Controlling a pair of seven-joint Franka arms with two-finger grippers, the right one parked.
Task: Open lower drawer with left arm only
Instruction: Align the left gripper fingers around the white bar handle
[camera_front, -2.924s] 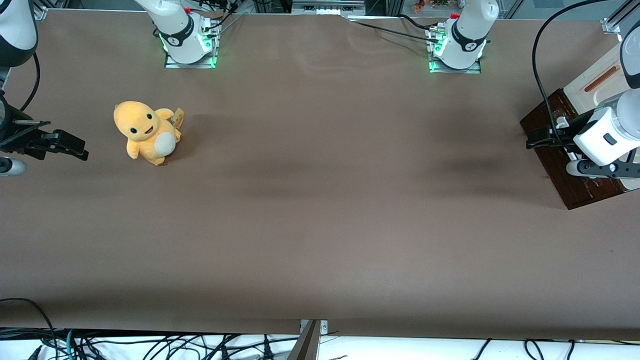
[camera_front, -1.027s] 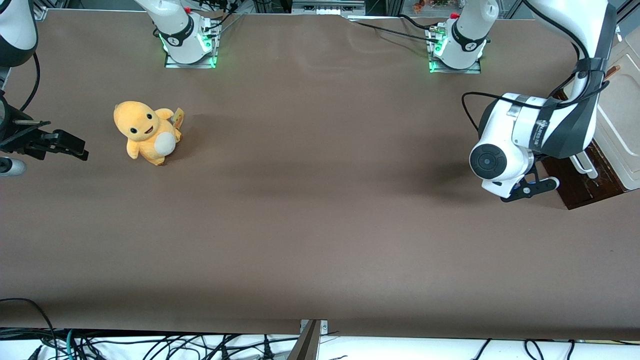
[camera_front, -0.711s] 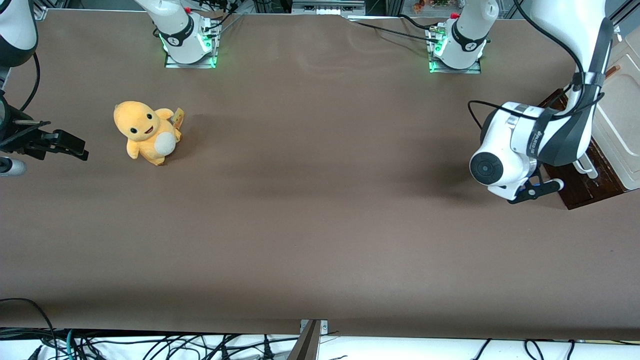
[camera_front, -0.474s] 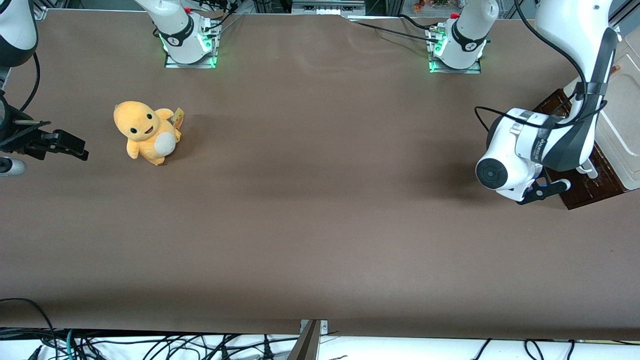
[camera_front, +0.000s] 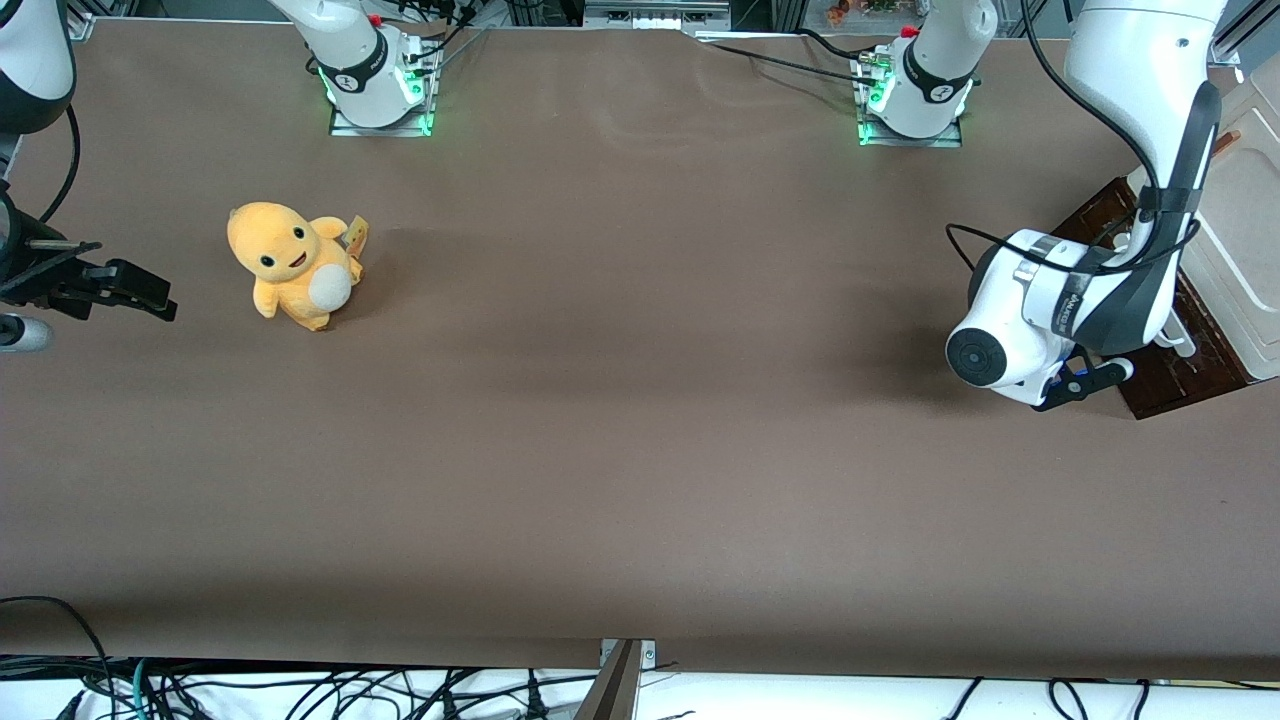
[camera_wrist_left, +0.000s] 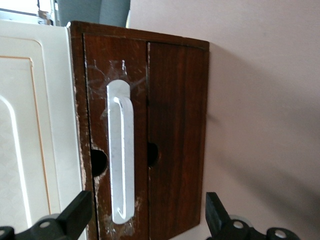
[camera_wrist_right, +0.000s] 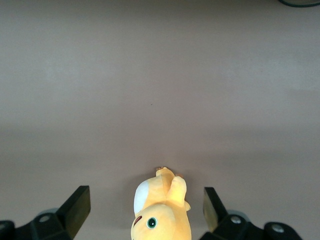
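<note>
The lower drawer shows its dark brown wooden front, shut, with a long white bar handle on it, next to the cream cabinet top. A second dark panel lies between it and the table. In the front view the drawer front is largely covered by the left arm, whose wrist hangs low just in front of it. My gripper faces the front, open wide, with the handle's end and both panels between its fingertips and touching nothing.
A yellow plush toy stands toward the parked arm's end of the table. The cream cabinet sits at the table's edge at the working arm's end. Two arm bases stand along the table's edge farthest from the front camera.
The left arm has come away from above the drawer front and swung round in front of it. Over the last second its wrist has dropped lower and edged toward the cabinet.
</note>
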